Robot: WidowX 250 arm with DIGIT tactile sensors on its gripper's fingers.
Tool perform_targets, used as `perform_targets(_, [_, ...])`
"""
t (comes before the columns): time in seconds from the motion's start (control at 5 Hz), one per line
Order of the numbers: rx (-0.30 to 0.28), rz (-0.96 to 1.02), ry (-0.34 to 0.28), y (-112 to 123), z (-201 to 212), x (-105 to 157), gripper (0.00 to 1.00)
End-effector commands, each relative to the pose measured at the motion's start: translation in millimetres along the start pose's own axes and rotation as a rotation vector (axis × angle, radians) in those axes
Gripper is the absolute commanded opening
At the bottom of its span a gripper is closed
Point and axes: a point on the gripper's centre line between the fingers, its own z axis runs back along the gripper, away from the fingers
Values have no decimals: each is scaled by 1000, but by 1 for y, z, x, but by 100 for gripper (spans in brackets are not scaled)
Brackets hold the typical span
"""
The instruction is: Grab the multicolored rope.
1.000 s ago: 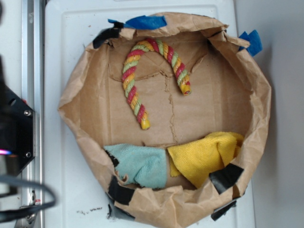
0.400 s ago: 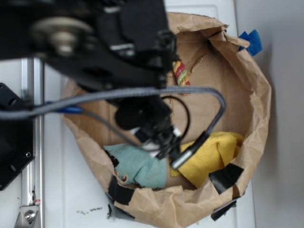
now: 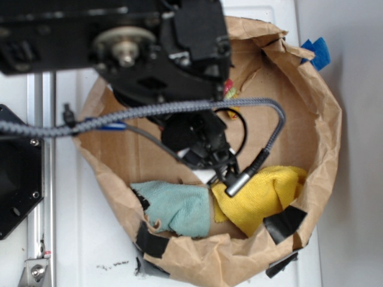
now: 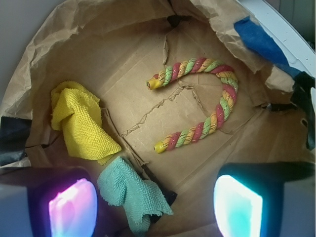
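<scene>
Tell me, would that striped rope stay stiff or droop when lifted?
The multicolored rope lies bent in a U, so it probably droops at both ends if lifted mid-span. Its thick twisted strands look grippy, unlikely to slip. Curved like that, it should not roll on the paper liner.

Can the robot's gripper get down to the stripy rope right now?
Probably yes. The gripper is open above the paper-lined bin, and the multicolored rope lies bare on the floor, apart from both cloths.
</scene>
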Motion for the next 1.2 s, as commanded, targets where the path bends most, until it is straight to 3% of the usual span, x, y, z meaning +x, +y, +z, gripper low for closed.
perform_targets(0.0, [-25, 26, -21, 8, -25, 27, 100])
perform_targets(0.4, [63, 90, -63, 29, -71, 39, 100])
perform_targets(0.8, [120, 182, -17, 71, -93, 42, 100])
perform_targets(1.0, [131, 198, -20, 81, -97, 42, 100])
